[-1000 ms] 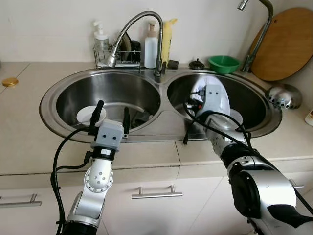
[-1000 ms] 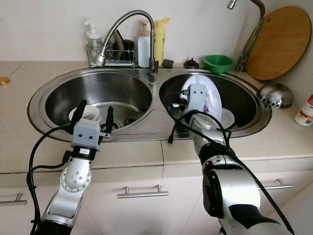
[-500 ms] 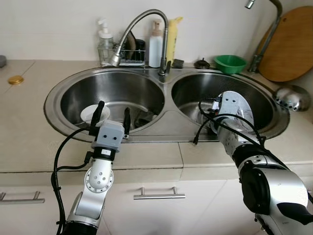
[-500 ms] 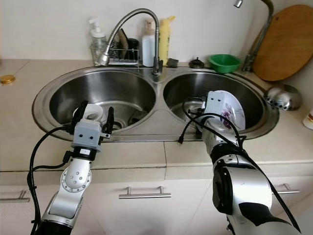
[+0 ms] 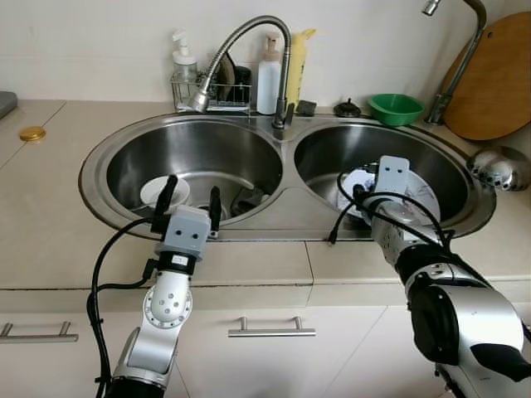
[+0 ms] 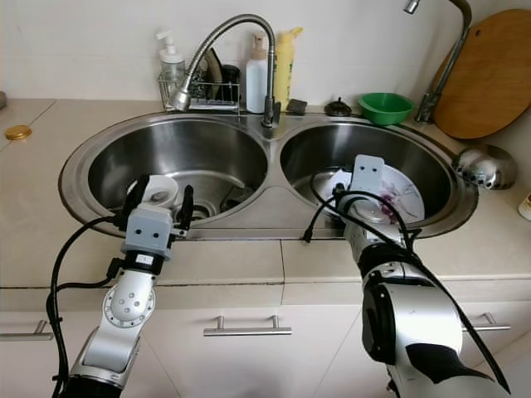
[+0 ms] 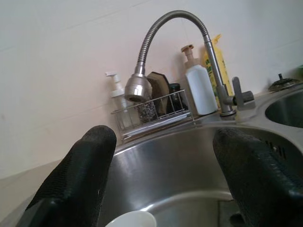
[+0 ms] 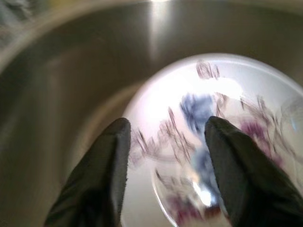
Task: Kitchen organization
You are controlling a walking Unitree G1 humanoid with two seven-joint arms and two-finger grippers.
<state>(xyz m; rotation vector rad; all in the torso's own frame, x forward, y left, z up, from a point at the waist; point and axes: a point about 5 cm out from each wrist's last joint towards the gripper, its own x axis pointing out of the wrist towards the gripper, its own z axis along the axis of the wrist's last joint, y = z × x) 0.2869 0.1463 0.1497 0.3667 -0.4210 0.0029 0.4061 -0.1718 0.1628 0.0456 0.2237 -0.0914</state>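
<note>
right hand [image 8: 165, 156] hangs open over the floral plate [image 6: 398, 195] lying in the right basin, left hand [image 5: 189, 197] open, idle at the sink rim [image 5: 249, 236]

Both arms are silver metal built from rounded joint housings, the left one showing a disc-shaped joint ringed with small screws, the right one a bulky dark-and-silver shoulder segment. Each wrist ends in a pale grey boxy block (the left block carries a small white label below it), and thick black cables loop loosely along both forearms. The left gripper [image 5: 189, 197] and right gripper [image 8: 166, 161] each have two long black fingers [image 7: 80, 179] with a finely textured, mesh-like surface and rounded tips.
</note>
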